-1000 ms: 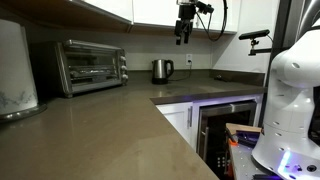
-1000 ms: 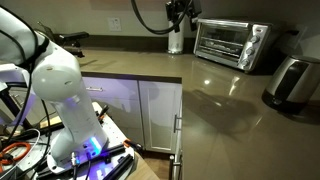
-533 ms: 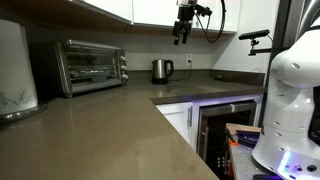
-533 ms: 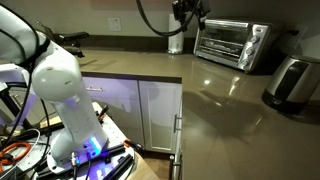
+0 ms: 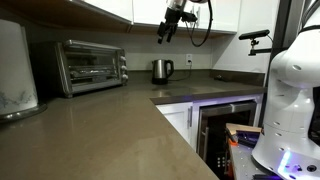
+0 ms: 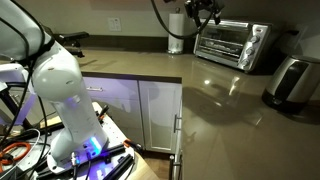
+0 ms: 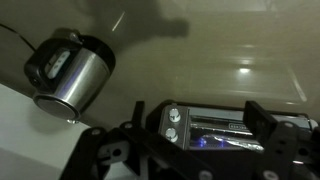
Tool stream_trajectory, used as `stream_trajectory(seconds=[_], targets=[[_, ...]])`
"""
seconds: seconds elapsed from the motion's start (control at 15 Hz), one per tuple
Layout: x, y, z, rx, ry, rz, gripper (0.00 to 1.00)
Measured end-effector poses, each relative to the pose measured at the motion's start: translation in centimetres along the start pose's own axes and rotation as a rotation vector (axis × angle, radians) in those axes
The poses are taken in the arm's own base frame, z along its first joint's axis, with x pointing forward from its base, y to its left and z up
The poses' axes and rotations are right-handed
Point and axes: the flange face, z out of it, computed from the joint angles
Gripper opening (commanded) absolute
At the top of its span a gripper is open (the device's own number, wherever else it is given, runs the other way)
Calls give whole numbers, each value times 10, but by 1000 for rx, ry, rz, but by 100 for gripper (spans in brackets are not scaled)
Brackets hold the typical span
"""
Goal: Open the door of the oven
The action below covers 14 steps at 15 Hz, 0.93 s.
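A: How many ovens do we log?
B: One oven (image 5: 90,66) on the counter (image 5: 120,120), with its one door (image 5: 84,67) shut. One kettle (image 5: 161,70) stands well apart from it.
A: And the gripper (image 5: 163,36)?
B: It hangs high above the counter, clear of the oven. In the wrist view we count two fingers (image 7: 259,118), spread wide, holding nothing.

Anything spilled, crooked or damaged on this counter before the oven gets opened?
Nothing stands out. The oven sits level on the counter with its door shut. The kettle stands upright, and no spill shows. The gripper hangs open in the air, apart from both.
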Motion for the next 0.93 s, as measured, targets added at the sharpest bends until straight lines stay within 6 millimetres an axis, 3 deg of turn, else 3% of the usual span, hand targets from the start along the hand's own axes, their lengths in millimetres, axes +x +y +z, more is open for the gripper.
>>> stream_trajectory(seconds=[0.4, 0.93], targets=[[27, -36, 10, 17, 186, -49, 100], [32, -41, 18, 26, 213, -52, 100]])
